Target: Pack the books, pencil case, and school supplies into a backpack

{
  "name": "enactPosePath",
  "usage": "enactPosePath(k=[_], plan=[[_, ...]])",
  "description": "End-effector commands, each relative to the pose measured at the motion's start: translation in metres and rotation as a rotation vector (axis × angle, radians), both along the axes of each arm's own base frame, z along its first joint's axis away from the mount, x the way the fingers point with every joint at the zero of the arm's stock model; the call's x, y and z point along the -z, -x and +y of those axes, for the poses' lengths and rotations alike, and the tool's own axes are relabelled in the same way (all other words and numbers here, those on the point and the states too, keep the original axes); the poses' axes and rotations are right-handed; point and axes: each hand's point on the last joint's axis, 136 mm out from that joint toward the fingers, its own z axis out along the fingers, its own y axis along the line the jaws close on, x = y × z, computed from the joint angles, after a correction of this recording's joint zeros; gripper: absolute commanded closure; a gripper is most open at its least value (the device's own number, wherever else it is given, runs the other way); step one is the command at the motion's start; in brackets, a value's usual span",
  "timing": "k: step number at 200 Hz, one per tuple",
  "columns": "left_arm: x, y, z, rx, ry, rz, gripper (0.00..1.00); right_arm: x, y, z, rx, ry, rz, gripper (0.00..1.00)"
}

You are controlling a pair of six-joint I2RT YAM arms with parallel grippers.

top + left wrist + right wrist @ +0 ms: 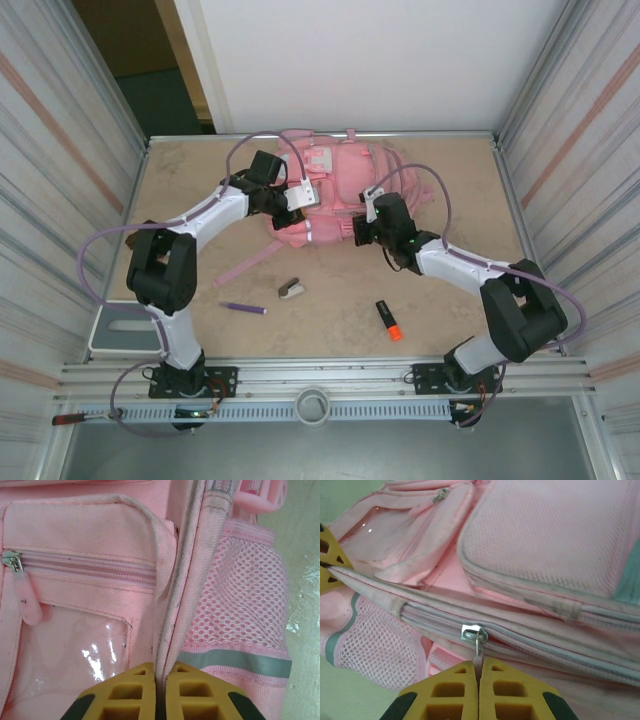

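Backpack lies upper centre of tabletop, between both arms.
Left end effector clamped tight on backpack's piped edge seam, apparently bracing it.
Right end effector pinched fully closed on zip pull at lower centre of right wrist view.
Stage, by judgement: working zip open; packing of small supplies not yet done.
Purple pen, stapler-like piece and highlighter loose on tabletop, lower centre, apart from backpack.

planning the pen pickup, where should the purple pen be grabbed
Grip the purple pen at its middle, coming straight down from above. It lies flat on the table, running left to right in the top view, so the grip closes across its thin width.
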Motion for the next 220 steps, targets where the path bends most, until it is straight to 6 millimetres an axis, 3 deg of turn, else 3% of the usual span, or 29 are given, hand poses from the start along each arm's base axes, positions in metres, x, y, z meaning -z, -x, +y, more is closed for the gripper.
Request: enactPosePath(k=[1,78,172,206,220], plan=[[-0.006,-0.006,-0.001,0.010,0.023,-0.047,1.00,0.000,0.007,-0.009,0.026,-0.118,0.082,1.00],[-0.009,-0.018,0.009,-0.025,-0.006,-0.148,1.00,0.025,0.010,-0.076,0.203,-0.146,0.235,1.00],[-0.007,-0.010,-0.006,0.021,0.027,-0.109,1.00,0.040,-0.011,-0.049,0.138,-0.195,0.240,0.96],[-0.004,-0.009,-0.008,0.026,0.025,-0.104,1.00,0.048,-0.014,-0.049,0.154,-0.180,0.235,0.95],[-0.004,-0.009,-0.007,0.024,0.024,-0.104,1.00,0.051,-0.014,-0.053,0.169,-0.168,0.235,0.99]])
